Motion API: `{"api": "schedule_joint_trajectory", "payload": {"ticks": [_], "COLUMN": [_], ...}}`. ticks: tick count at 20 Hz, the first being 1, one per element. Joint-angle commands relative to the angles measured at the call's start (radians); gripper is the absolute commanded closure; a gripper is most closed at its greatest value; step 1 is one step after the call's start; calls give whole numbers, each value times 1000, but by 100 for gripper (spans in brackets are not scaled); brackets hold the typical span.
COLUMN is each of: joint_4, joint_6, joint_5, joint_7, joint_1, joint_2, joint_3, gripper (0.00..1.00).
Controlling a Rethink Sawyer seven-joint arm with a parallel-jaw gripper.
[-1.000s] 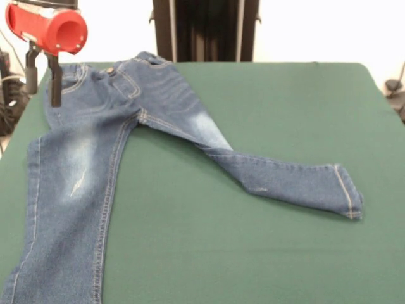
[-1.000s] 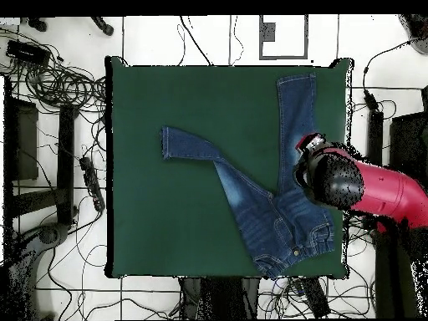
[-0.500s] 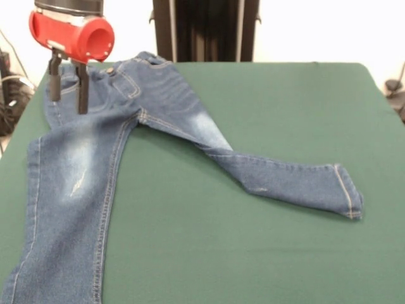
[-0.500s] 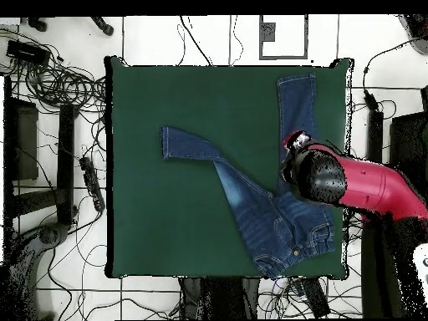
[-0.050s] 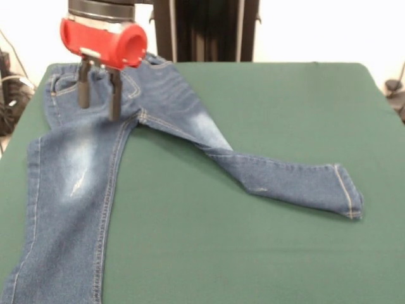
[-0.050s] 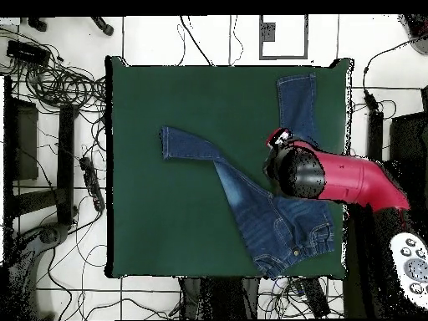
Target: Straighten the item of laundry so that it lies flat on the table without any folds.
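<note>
The item of laundry, a pair of blue jeans (image 5: 95, 164) (image 6: 267, 217), is spread on the green table (image 5: 266, 114) (image 6: 167, 217). In the front view one leg runs straight down the left side to the near edge. The other leg bends at the knee and angles out to the right, its hem (image 5: 349, 193) slightly turned up. My gripper (image 5: 98, 104) hangs open high above the table, in front of the hip and crotch area in the front view, fingers (image 5: 114, 95) pointing down, nothing between them. In the overhead view the red arm (image 6: 351, 180) covers part of the jeans.
Cables and stands lie on the floor around the table in the overhead view. A black upright post (image 5: 202, 28) stands behind the table's far edge. A white object (image 6: 410, 263) shows at the overhead view's right edge.
My gripper has travelled from beyond the jeans' left hip edge rightward to in front of the upper thigh near the crotch in the front view, still open. The jeans have not moved.
</note>
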State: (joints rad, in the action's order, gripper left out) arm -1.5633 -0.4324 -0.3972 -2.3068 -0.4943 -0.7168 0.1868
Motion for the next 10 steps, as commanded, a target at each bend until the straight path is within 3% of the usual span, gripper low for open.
{"api": "schedule_joint_trajectory", "payload": {"ticks": [1, 4, 10], "joint_4": [-83, -49, -50], "joint_6": [-46, -70, -6], "joint_5": [-7, -20, 19], "joint_7": [-11, -61, -132], "joint_1": [122, 193, 243], "joint_2": [123, 134, 180], "joint_3": [62, -4, -36], "gripper": [0, 0, 0]}}
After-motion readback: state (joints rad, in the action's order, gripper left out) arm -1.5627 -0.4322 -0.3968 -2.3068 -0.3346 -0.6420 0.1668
